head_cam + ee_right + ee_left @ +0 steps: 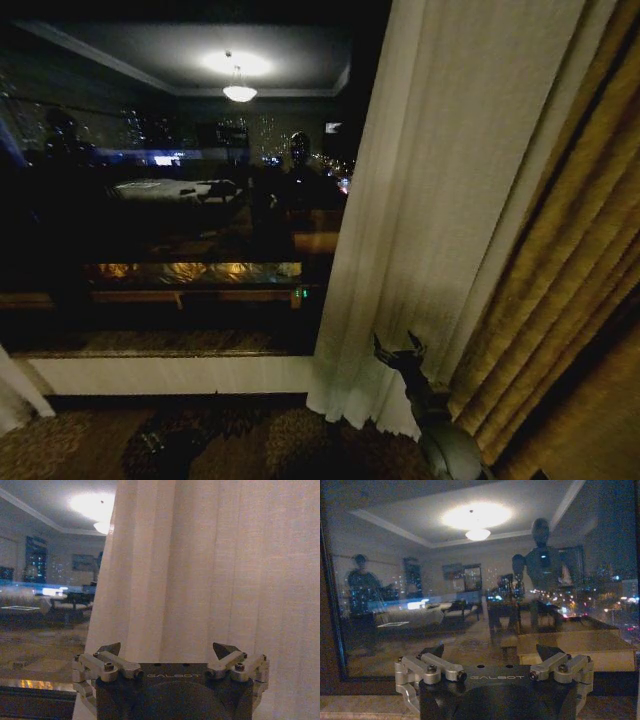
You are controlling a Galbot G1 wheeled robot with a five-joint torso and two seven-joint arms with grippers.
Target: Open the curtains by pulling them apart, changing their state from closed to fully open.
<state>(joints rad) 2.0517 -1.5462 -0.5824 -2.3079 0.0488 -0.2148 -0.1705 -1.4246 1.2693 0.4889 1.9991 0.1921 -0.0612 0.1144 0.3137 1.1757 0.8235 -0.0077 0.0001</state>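
One sheer off-white curtain [430,200] hangs gathered at the right side of the window, beside the glass. A strip of a second pale panel [14,388] shows at the lower left edge. My right gripper [397,346] is open, low down in front of the right curtain's hem. In the right wrist view the same gripper [167,650] faces the pleated curtain [200,570] close ahead, with nothing between its fingers. My left gripper [490,652] is open too and faces the bare window glass [470,595].
The dark window [180,200] between the panels mirrors the lit room. A thick golden-brown drape [565,300] hangs right of the sheer curtain. Below the glass lie a stone sill [150,343] and a white wall strip, with patterned carpet [250,440] on the floor.
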